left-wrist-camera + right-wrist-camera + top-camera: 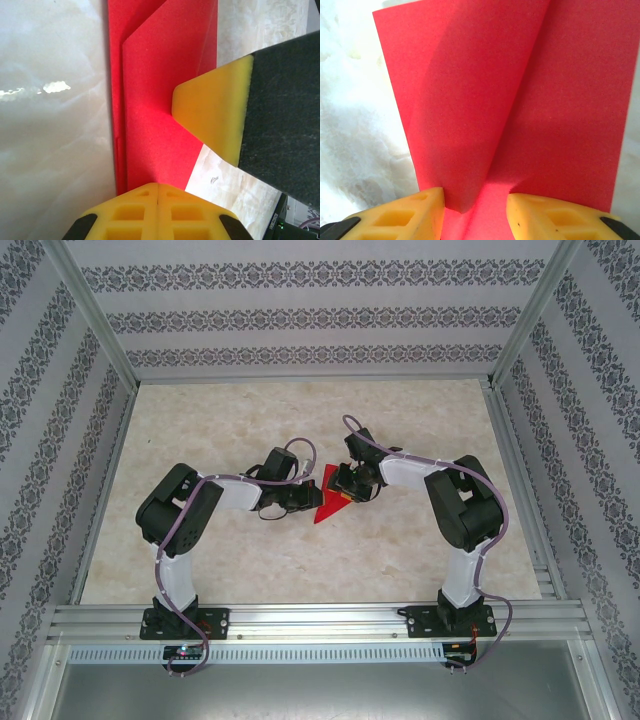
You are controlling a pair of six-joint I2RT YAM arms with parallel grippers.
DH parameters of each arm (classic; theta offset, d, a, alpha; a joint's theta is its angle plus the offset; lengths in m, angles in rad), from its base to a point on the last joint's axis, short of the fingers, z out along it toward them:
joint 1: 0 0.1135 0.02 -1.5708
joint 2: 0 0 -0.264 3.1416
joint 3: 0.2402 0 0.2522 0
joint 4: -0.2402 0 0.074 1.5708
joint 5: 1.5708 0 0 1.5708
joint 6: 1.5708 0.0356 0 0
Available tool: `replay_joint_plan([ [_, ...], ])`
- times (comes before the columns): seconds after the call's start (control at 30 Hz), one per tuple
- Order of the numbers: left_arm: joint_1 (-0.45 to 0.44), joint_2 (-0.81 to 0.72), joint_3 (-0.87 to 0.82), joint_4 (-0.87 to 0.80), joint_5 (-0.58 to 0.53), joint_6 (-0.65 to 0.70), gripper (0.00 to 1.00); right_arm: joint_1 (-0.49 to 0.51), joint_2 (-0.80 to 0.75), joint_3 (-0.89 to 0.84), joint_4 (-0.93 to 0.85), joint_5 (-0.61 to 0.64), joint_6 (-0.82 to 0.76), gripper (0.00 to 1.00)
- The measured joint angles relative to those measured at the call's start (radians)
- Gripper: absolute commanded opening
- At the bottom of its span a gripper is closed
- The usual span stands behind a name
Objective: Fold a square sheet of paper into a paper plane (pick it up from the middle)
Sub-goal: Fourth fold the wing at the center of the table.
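Note:
The red sheet of paper (328,502) lies at the table's middle between both grippers, folded into a narrow shape with a point toward the near left. In the left wrist view the paper (160,100) shows layered creases. My left gripper (158,186) is shut, its tips meeting at the paper. Whether they pinch it I cannot tell. A finger of the right gripper (210,120) rests on the paper's right edge there. My right gripper (475,202) is open, its fingers set apart on the paper (470,100), and a raised flap curls up between them.
The marbled tabletop (250,420) is ringed by aluminium rails (320,620) at the near edge and patterned walls (300,310) behind and to both sides. Both arms bend inward over the middle, close to each other.

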Motion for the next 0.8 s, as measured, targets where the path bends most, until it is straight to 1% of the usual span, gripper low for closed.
replay_joint_plan([
  [0.17, 0.0, 0.001, 0.009, -0.017, -0.004, 0.001, 0.05, 0.0, 0.003, 0.003, -0.007, 0.001, 0.0, 0.41],
  [0.33, 0.0, 0.002, 0.014, -0.031, -0.012, 0.003, 0.05, 0.0, 0.008, 0.015, -0.022, 0.001, 0.0, 0.42],
  [0.47, 0.0, 0.002, 0.014, -0.033, -0.015, 0.003, 0.08, 0.001, 0.021, 0.039, -0.052, 0.006, -0.002, 0.42],
  [0.63, 0.011, -0.025, 0.006, -0.034, -0.016, -0.01, 0.09, 0.021, 0.031, 0.063, -0.088, 0.056, -0.003, 0.4],
  [0.8, 0.035, -0.074, -0.001, -0.033, -0.019, -0.031, 0.09, 0.034, 0.036, 0.074, -0.103, 0.088, -0.002, 0.42],
])
